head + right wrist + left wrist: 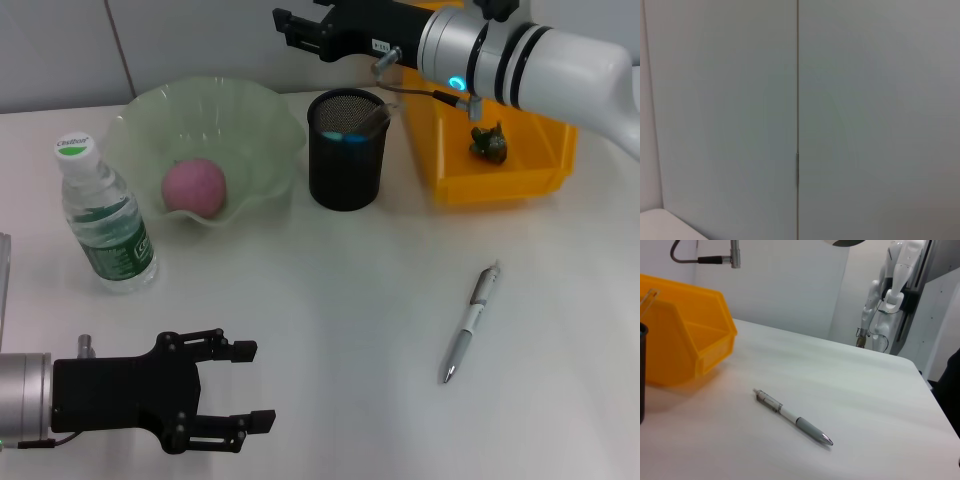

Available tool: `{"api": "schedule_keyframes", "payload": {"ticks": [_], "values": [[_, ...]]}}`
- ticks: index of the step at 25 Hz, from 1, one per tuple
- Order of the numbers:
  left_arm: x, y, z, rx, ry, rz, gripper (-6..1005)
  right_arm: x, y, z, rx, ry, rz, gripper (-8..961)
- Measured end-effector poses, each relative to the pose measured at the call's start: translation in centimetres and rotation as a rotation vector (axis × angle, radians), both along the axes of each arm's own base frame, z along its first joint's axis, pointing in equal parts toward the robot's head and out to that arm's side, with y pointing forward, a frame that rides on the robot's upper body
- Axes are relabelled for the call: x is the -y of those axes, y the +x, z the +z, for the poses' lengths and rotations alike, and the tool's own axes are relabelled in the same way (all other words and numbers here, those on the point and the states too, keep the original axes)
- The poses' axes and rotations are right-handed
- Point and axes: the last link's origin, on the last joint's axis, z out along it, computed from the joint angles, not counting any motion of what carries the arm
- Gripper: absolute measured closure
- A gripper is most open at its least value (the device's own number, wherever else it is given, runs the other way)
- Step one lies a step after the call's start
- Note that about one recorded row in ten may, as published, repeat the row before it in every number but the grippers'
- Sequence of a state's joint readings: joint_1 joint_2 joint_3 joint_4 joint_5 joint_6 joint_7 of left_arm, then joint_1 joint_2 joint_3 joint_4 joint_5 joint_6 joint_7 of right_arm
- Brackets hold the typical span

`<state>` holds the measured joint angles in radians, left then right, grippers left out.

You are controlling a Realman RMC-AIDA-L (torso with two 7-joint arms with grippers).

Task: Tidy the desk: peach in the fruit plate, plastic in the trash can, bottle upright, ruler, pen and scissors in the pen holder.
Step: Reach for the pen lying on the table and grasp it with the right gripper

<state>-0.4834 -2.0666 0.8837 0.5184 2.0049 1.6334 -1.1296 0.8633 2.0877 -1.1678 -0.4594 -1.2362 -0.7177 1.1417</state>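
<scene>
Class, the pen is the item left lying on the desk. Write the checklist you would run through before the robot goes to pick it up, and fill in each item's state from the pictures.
1. pen lies flat on the table with nothing touching it: ok.
2. pen holder stands upright with its mouth open, though items already sit inside: ok.
3. left gripper is open and holds nothing, low near the table's front edge: ok.
4. right gripper is raised behind the pen holder, well away from the pen; open or shut: part open.
5. peach in the fruit plate: ok.
6. bottle upright: ok.
</scene>
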Motion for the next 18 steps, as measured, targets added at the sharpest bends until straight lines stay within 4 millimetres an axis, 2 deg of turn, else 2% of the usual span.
{"api": "schedule_keyframes", "payload": {"ticks": [4, 7, 8, 9, 10, 13, 18], "values": [[0.1, 0.0, 0.0, 0.0, 0.002, -0.003, 179, 0.2, -0.1, 0.4, -0.012, 0.003, 0.016, 336], [0.2, -0.2, 0.0, 0.003, 0.007, -0.005, 179, 1.2, -0.1, 1.3, -0.057, -0.006, 0.066, 336], [0.2, -0.1, 0.0, 0.008, 0.011, -0.003, 179, 1.6, -0.1, 1.8, -0.081, -0.012, 0.085, 336], [0.2, -0.1, 0.1, 0.013, 0.015, -0.001, 179, 2.6, -0.4, 3.1, -0.141, -0.026, 0.122, 336], [0.2, -0.1, 0.2, 0.019, 0.018, 0.002, 179, 2.6, -0.4, 3.1, -0.141, -0.026, 0.122, 336], [0.2, 0.0, 0.1, 0.049, 0.027, 0.02, 179, 4.3, -1.2, 5.3, -0.226, -0.067, 0.185, 336], [1.0, -0.1, -0.6, 0.077, 0.01, 0.039, 179, 7.7, -2.3, 8.3, -0.215, -0.163, 0.308, 335]]}}
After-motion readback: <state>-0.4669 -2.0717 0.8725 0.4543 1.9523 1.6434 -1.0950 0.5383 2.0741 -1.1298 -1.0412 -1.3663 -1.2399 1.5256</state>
